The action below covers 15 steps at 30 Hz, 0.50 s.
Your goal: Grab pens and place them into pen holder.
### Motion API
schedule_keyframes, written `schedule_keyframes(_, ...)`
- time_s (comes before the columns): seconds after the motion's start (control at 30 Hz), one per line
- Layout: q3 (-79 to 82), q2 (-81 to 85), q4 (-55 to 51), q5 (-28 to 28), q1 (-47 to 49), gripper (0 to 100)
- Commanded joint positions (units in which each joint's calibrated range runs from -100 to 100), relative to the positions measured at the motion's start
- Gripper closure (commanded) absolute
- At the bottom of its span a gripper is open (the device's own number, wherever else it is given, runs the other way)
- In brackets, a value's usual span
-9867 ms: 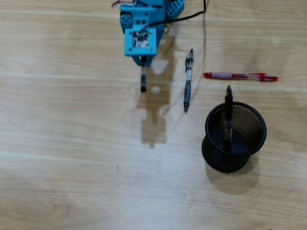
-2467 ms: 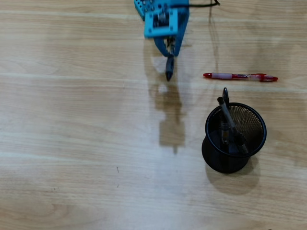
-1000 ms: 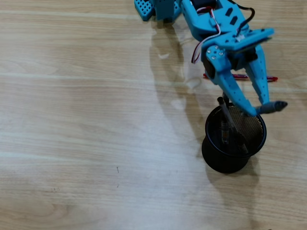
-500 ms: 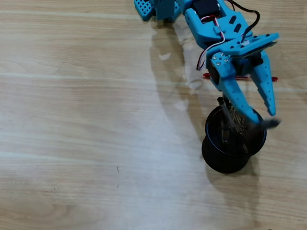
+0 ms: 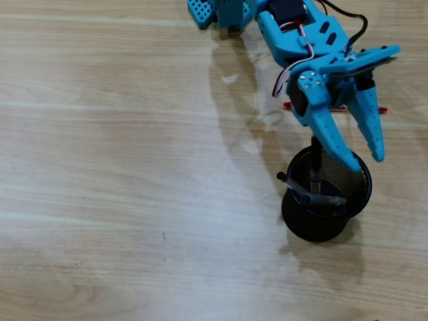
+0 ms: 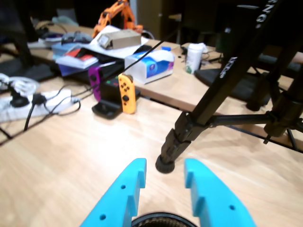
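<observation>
- The wooden table (image 5: 120, 167) was bare apart from the work items; the wrist view showed a cluttered room beyond, with a tripod (image 6: 208, 109) and a game controller (image 6: 113, 92).
- The black mesh pen holder (image 5: 326, 212) held at least two dark pens (image 5: 309, 192).
- The gripper (image 5: 368, 160) hung over the holder's rim, jaws apart and empty.
- One red pen (image 5: 382, 110) lay under the arm, judged still outstanding.
</observation>
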<state>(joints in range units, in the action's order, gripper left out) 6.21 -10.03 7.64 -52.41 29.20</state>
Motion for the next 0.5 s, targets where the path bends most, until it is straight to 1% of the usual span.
schedule_keyframes(0.0, -1.96, 8.96, -17.62, 4.81, 1.39, 98)
schedule_keyframes(0.07, -2.86, 11.85, -26.09, 6.91, 2.21, 98)
schedule_keyframes(0.17, -4.67, 15.84, -36.39, 13.98, 3.03, 98)
schedule_keyframes(0.23, -6.57, 17.80, -43.31, 17.54, 3.85, 98)
schedule_keyframes(0.37, -11.37, 20.17, -60.53, 22.09, 4.59, 98)
schedule_keyframes(0.47, -14.90, 20.77, -70.74, 24.87, 4.59, 98)
